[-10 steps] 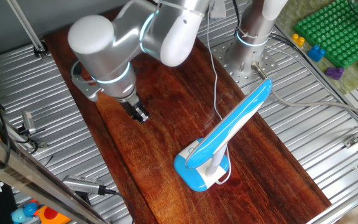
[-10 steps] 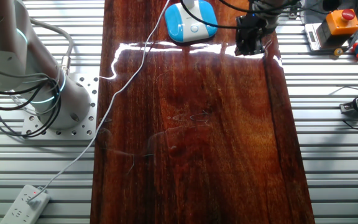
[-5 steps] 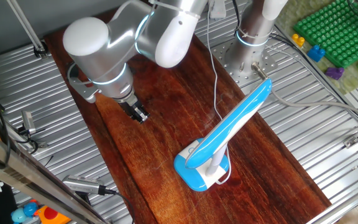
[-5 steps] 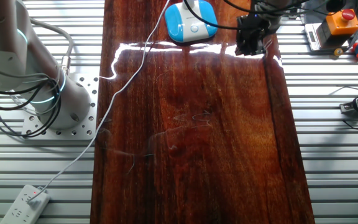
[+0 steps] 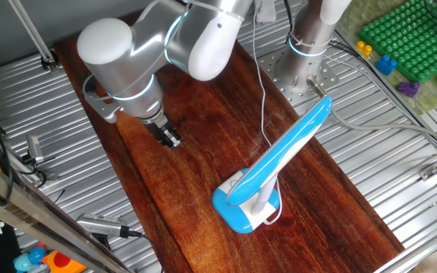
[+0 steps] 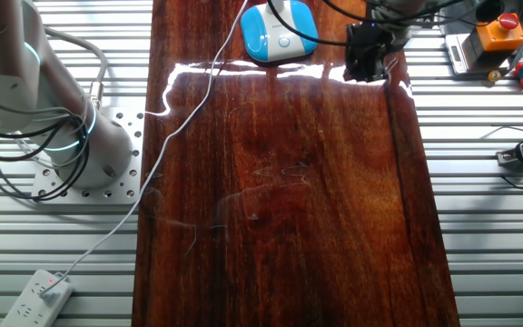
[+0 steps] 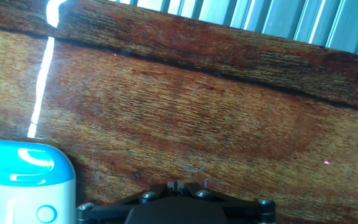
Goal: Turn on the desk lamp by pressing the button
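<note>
The desk lamp stands on the dark wooden board [image 5: 203,167]. Its blue-rimmed base [image 5: 245,206] is near the board's front end and its long blue-white arm [image 5: 288,145] slants up to the right. The base [image 6: 280,34] also shows at the top of the other fixed view, and in the hand view at the lower left [image 7: 23,180] with a round button [image 7: 45,213] on it. My gripper [image 5: 171,140] hangs low over the board near its left edge, well apart from the base. In the hand view its fingertips [image 7: 178,185] touch each other, holding nothing.
A thin white cord [image 5: 262,91] runs across the board to a power strip [image 6: 36,295]. The arm's mount [image 6: 89,150] stands beside the board. A green brick plate [image 5: 412,38] and an orange box with a red button [image 6: 498,32] lie off the board.
The arm's upper joints have shifted slightly to the left. The gripper has stayed at nearly the same spot over the board. The lamp has not moved.
</note>
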